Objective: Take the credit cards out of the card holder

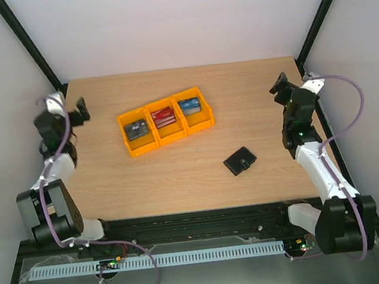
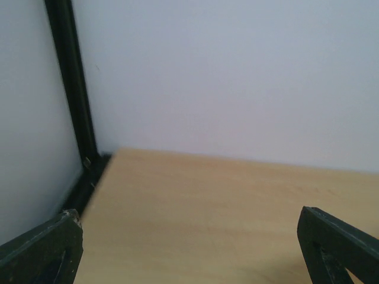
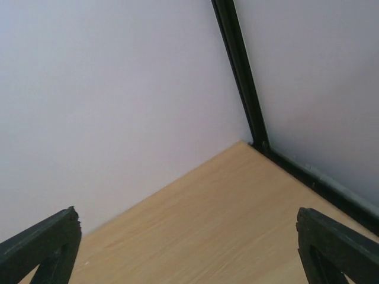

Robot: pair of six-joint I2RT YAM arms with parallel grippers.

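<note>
My tools, left [image 1: 80, 111] and right [image 1: 279, 84], hang open and empty at the tabletop [image 1: 180, 184] edges. The holder [image 1: 239, 161] lies shut at 5 o'clock from the bins [image 1: 125, 137], which hold cards [image 1: 164, 118]. Pinched by one tool alone, it may skid or stay shut.

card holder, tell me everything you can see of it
The card holder is a small black case, rectangular with rounded corners and a matte look. It appears folded shut. It lies flat on the wooden table, turned at an angle, right of centre and on the near side of the yellow bins, apart from them. Only the table touches it.
</note>
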